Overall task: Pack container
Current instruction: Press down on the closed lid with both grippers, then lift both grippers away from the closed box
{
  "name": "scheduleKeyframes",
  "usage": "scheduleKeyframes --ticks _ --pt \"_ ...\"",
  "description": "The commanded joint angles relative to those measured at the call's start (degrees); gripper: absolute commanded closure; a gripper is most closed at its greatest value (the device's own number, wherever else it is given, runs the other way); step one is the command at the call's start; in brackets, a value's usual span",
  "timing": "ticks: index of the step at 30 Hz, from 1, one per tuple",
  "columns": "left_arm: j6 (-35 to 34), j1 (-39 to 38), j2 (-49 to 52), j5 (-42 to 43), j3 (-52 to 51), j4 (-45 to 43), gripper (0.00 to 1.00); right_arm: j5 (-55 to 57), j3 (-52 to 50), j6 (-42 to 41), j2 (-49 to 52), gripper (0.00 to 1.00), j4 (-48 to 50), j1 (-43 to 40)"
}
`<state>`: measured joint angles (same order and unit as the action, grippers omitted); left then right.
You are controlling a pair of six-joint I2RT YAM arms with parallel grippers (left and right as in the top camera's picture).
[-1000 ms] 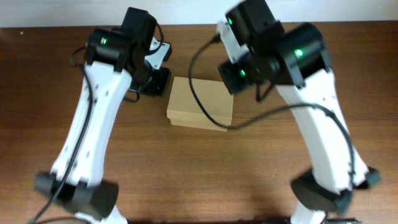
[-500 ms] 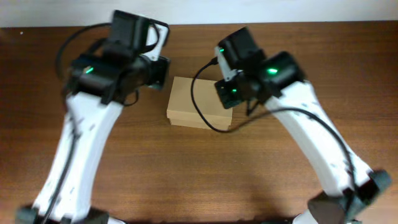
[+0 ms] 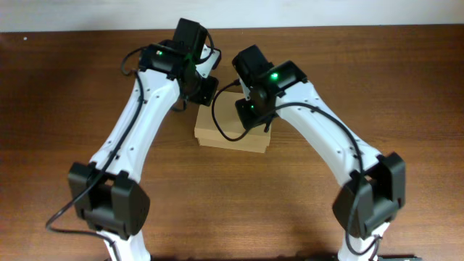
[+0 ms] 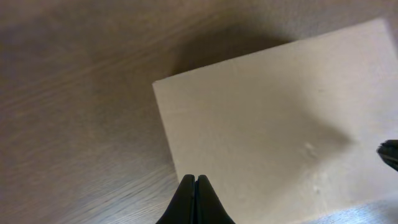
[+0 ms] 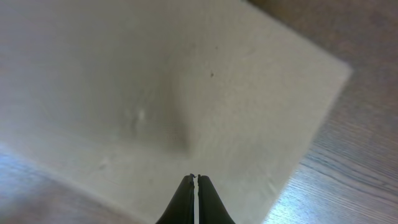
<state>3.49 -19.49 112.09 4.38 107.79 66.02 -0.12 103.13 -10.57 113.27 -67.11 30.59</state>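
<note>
The container point(image 3: 230, 132) is a plain tan cardboard box lying closed in the middle of the wooden table. My left gripper point(image 3: 205, 90) is shut and empty, hanging over the box's far-left corner; in the left wrist view its fingertips point(image 4: 196, 178) sit just above the lid point(image 4: 273, 124) near its left edge. My right gripper point(image 3: 250, 116) is shut and empty over the box's right half; in the right wrist view its fingertips point(image 5: 196, 178) hover over the lid point(image 5: 161, 93) near its edge. What is inside the box is hidden.
The brown wooden table point(image 3: 406, 109) spreads out on all sides of the box. A pale wall or edge runs along the far side point(image 3: 348, 13). Both arms arch inward over the box from the near side.
Both grippers have moved inward toward the box: the left one to the right over its far-left corner, the right one left and down over its lid. The box has not moved.
</note>
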Motion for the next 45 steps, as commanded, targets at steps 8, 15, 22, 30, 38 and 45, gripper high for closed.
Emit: scheduleKeyframes --ticks 8,15,22,30,38,45 --pt "0.96 0.04 8.15 2.54 -0.13 0.02 0.98 -0.72 -4.59 -0.7 3.78 0.96 2.03 -2.29" --pt "1.11 0.04 10.16 3.58 -3.02 -0.66 0.98 -1.77 -7.5 0.37 3.78 0.96 2.45 -5.53" --pt "1.14 0.04 10.16 3.56 -8.26 -2.58 0.98 -2.47 -7.67 1.73 3.78 0.96 2.51 -5.55" --pt "2.01 0.04 9.57 3.32 -6.84 -2.14 0.98 -4.66 -7.54 2.86 2.45 0.96 2.97 -5.55" --pt "2.25 1.05 7.85 3.08 1.66 1.27 0.98 -4.61 -2.71 3.26 -5.29 0.96 1.14 -5.62" --pt "2.23 2.58 5.07 3.08 12.04 5.6 0.98 -3.32 5.14 3.26 -13.46 0.96 -0.24 -5.62"
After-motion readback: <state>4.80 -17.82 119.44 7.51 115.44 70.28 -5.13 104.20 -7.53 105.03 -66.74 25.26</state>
